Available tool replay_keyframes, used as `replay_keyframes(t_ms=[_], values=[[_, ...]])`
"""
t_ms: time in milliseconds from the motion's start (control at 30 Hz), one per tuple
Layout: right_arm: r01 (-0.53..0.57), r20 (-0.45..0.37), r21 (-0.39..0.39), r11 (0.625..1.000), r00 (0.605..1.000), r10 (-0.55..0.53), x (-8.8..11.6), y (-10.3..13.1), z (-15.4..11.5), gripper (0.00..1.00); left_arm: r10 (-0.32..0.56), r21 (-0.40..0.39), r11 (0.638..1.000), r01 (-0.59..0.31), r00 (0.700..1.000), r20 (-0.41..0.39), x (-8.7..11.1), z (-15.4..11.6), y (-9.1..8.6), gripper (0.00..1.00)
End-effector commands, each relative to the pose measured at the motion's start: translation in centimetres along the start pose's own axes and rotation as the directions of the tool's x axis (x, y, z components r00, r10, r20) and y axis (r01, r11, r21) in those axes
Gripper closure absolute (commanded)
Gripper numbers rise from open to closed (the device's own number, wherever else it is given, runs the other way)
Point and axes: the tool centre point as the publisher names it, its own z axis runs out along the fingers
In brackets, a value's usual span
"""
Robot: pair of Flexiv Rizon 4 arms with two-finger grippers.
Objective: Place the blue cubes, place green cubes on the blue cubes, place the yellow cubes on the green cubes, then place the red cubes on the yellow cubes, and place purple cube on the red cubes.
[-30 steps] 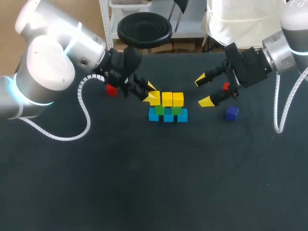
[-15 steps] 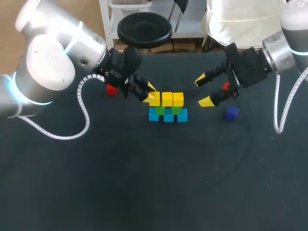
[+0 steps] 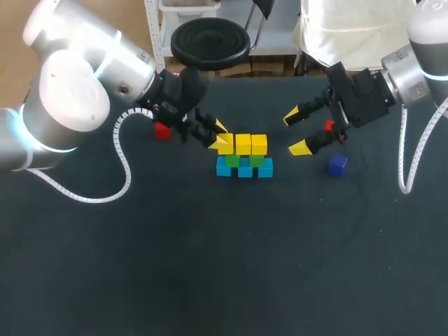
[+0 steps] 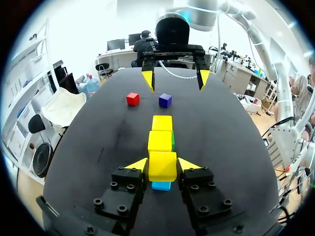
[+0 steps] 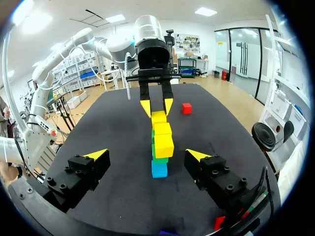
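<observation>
The wall of blue, green and yellow cubes point(image 3: 243, 157) is being borne on the dark tabletop point(image 3: 210, 245), toward its far side. The right gripper point(image 3: 297, 131) is being held beside it, fingers spread. The end yellow cube point(image 4: 162, 172) is being pinched by the fingers of the left gripper point(image 4: 163, 164). Released unevenly, that overhanging cube risks being dragged off its green cube point(image 3: 232, 160), toppling neighbours.

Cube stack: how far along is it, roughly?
Done: blue cubes sit on the table, green cubes on them, yellow cubes on top. In hand: the left gripper has its fingers closed on the end yellow cube. Left: both red cubes and the purple cube lie loose; the right gripper is open, empty.
</observation>
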Motion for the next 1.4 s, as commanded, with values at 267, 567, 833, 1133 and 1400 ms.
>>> replay_keyframes(t_ms=[267,567,833,1133,1400], values=[[0.000,0.000,0.001,1.000,1.000,0.000,-0.02,0.06,-0.03,0.00,-0.007,-0.002,1.000,0.007,1.000,0.003,0.18,-0.04,-0.23,1.00],[0.000,0.000,0.001,1.000,1.000,0.000,-0.02,0.06,-0.03,0.00,0.000,-0.005,1.000,0.000,1.000,0.003,-0.13,-0.19,-0.58,1.00],[0.000,0.000,0.001,1.000,1.000,0.000,-0.02,0.06,-0.03,0.00,0.008,-0.009,1.000,-0.008,1.000,0.006,-0.56,-0.12,-0.66,1.00],[0.000,0.000,0.001,1.000,1.000,0.000,-0.02,0.06,-0.03,0.00,0.008,-0.003,1.000,-0.008,1.000,0.001,-0.63,0.14,-0.77,1.00],[0.000,0.000,0.001,1.000,1.000,0.000,-0.02,0.06,-0.03,0.00,0.004,-0.005,1.000,-0.004,1.000,-0.001,-0.55,0.07,-0.87,1.00]])
